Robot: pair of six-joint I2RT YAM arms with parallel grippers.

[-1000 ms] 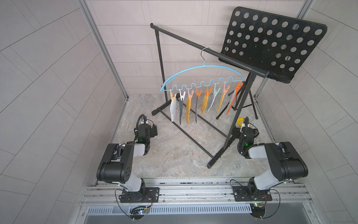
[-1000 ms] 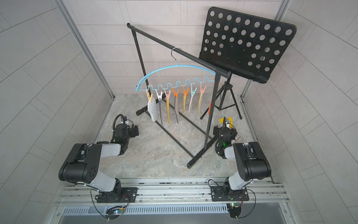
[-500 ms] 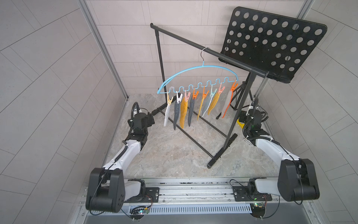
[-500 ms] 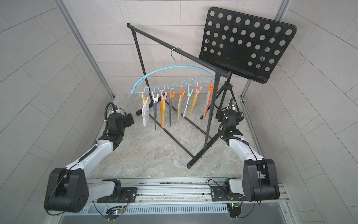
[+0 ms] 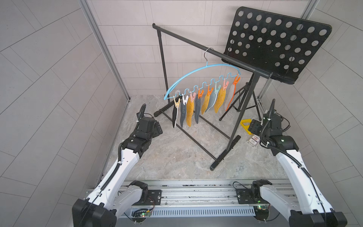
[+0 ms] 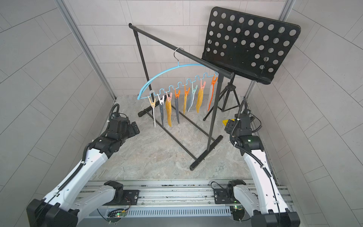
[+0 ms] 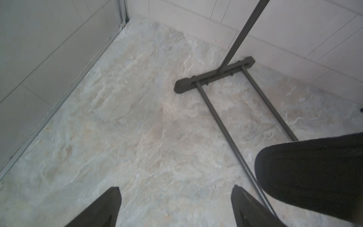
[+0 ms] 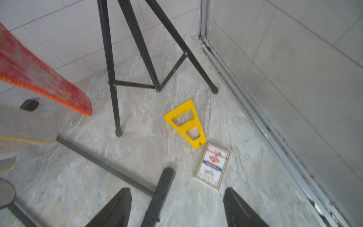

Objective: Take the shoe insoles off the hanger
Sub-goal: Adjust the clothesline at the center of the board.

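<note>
Hanging by its metal hook on the black rack [image 5: 216, 53] rail: blue hanger [image 5: 202, 73]. Clipped along its wavy bar, eight insoles [image 5: 189, 112], dangling clear of the stone floor [image 5: 176, 153], untouched. Left claw [image 7: 176, 198] spread apart, empty, near the black insole [image 7: 310, 173] at the hanger end closest to that arm. Right claw [image 8: 176, 198] spread apart too, empty, near the red mesh insole [image 8: 39, 78] at the opposite end. Lying on the floor by the music stand [image 5: 275, 43] legs: yellow plastic piece [image 8: 185, 123], card pack [image 8: 213, 166] just beside it.
</note>
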